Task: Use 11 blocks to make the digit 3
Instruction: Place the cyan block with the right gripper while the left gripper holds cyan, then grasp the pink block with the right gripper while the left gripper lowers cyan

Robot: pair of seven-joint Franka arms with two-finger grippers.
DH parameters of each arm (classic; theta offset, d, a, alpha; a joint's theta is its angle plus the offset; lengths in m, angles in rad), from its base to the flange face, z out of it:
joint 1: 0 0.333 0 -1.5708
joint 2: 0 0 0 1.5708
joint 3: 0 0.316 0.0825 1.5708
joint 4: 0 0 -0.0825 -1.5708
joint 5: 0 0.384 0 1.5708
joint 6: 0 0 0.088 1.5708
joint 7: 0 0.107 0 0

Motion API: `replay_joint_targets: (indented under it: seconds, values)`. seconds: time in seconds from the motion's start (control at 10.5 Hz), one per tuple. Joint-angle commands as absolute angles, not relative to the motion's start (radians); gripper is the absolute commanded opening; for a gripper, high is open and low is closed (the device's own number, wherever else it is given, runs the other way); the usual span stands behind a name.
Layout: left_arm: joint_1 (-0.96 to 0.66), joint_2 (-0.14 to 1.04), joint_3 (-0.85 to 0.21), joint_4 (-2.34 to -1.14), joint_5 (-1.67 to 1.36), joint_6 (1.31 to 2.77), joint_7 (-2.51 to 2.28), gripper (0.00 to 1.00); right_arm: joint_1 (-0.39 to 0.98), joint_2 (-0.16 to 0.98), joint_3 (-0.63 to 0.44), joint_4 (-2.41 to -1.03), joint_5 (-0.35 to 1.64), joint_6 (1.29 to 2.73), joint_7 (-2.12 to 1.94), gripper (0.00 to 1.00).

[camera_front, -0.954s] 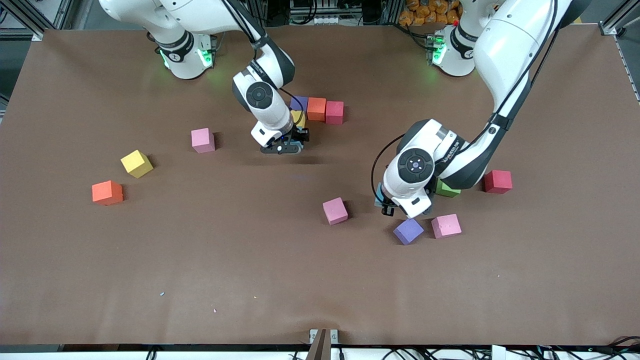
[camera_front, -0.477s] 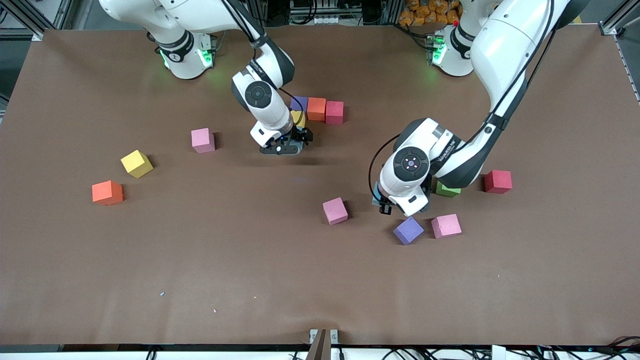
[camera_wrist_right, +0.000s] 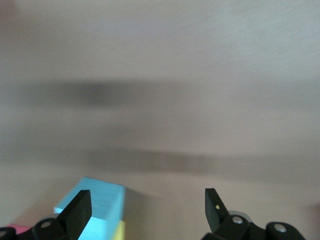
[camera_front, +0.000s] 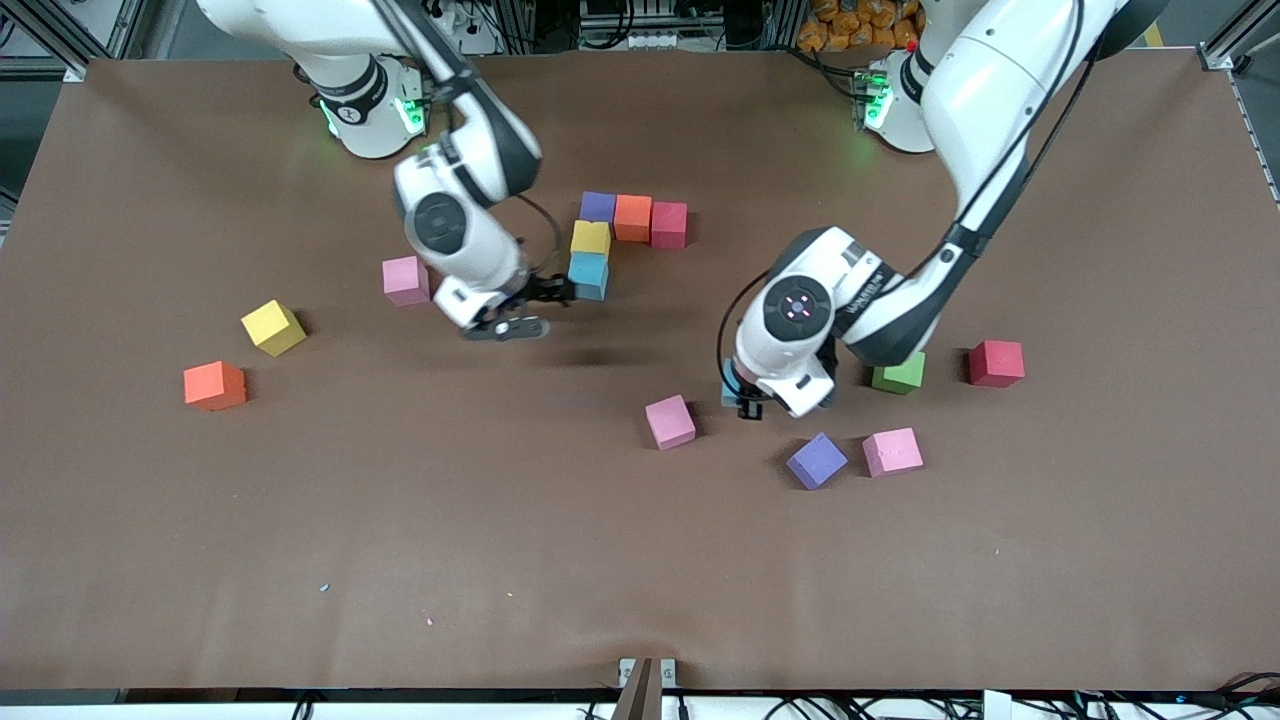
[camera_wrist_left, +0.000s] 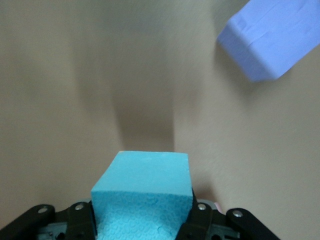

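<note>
Left gripper (camera_front: 740, 398), low and right of centre in the front view, is clamping a light blue block (camera_wrist_left: 145, 192) above the table, while right gripper (camera_front: 515, 312), spread wide, is hanging beside the placed light blue cube (camera_front: 589, 274).

A high camera across the table (camera_front: 640, 560) faces both arm bases, taking in everything. Each wrist camera looks down close along its fingers at the tabletop. The left wrist's purple cube (camera_wrist_left: 272, 40) also shows from the front (camera_front: 817, 461).
</note>
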State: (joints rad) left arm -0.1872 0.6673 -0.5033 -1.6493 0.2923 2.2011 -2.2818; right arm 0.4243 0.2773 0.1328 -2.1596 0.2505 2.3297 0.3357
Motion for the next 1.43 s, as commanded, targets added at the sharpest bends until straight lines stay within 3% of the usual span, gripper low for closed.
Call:
replay_joint_targets:
  seconds: [0.0,0.29,0.57,0.86,1.34]
  values:
    - [-0.247,0.614,-0.497,-1.741,0.298,2.258,-2.379,0.00,0.350,0.192,0.144,-2.233,0.247,2.266,0.218,1.00]
    - [-0.357,0.597,-0.495,-1.839,0.311,2.359,-2.471,0.00,0.261,0.164,0.141,-2.302,0.106,2.223,0.135,1.00]
    - [-0.460,0.561,-0.495,-1.954,0.330,2.448,-2.566,0.00,0.137,0.106,0.141,-2.367,0.100,2.166,-0.043,1.00]
    - [-0.482,0.580,-0.495,-1.959,0.359,2.471,-2.635,0.00,0.091,0.069,0.141,-2.396,0.081,2.108,-0.072,1.00]
    - [-0.497,0.601,-0.494,-1.951,0.374,2.525,-2.690,0.00,0.062,0.089,0.141,-2.503,0.081,2.230,-0.080,1.00]
